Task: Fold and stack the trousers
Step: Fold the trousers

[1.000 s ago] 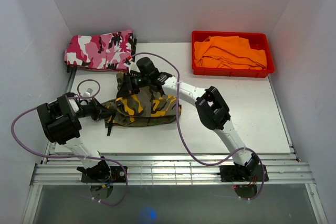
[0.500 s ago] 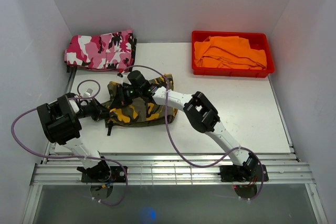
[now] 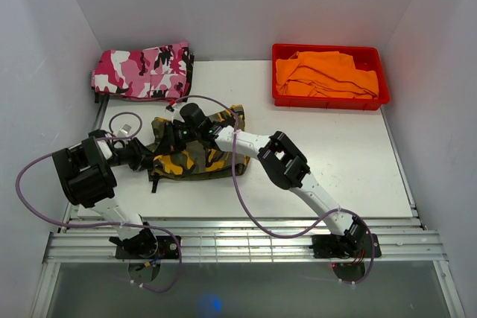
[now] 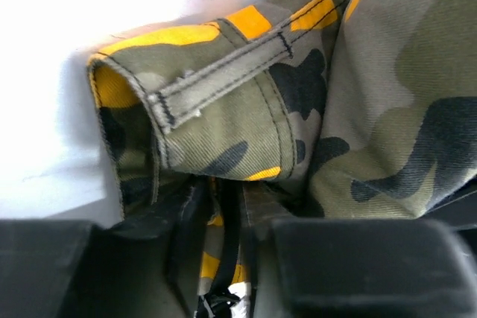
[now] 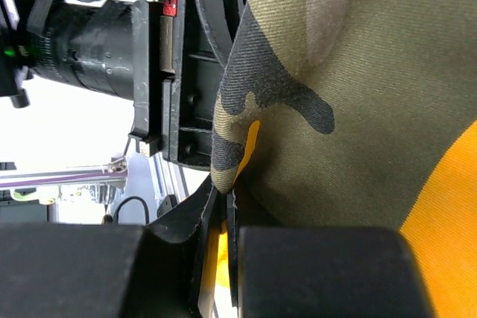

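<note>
Left wrist: bunched twill camouflage trousers (image 4: 246,109)

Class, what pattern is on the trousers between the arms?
The trousers are olive, orange-yellow and black camouflage, clearest in the left wrist view.

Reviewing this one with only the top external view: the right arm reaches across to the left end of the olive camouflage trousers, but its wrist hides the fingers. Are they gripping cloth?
Observer: Yes. The right wrist view shows the right arm's fingers shut on a fold of the trousers.
Operator: And the left arm?
Observer: In the left wrist view the left arm's fingers stand apart, with cloth lying in the gap between them.
Operator: Which part of the garment is it at?
Observer: A hemmed edge folded over, with a stitched belt loop running across it.
</note>
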Controlling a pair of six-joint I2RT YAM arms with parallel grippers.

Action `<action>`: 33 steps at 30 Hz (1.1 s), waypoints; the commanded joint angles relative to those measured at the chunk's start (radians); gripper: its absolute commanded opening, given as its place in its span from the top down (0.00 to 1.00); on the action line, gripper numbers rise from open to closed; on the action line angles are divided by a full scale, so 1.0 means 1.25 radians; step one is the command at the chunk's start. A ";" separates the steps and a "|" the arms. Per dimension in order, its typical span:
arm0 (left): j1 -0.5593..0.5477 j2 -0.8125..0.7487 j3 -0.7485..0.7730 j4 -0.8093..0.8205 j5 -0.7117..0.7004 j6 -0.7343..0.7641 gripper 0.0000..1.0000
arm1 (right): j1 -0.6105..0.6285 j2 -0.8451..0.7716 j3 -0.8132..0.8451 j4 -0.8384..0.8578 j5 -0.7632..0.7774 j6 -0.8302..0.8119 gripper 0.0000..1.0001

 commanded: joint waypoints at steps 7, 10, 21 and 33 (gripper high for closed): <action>0.105 -0.095 0.124 -0.142 -0.134 0.125 0.51 | 0.009 -0.022 -0.011 0.069 -0.006 0.001 0.92; 0.138 -0.087 0.165 -0.194 -0.072 0.174 0.43 | 0.010 -0.011 0.003 0.082 -0.006 0.004 0.92; 0.116 -0.174 0.160 -0.219 0.089 0.219 0.21 | 0.005 -0.053 -0.003 0.148 -0.075 -0.002 0.26; -0.008 -0.217 0.146 -0.150 -0.134 0.149 0.37 | -0.182 -0.360 -0.099 -0.243 -0.154 -0.399 0.17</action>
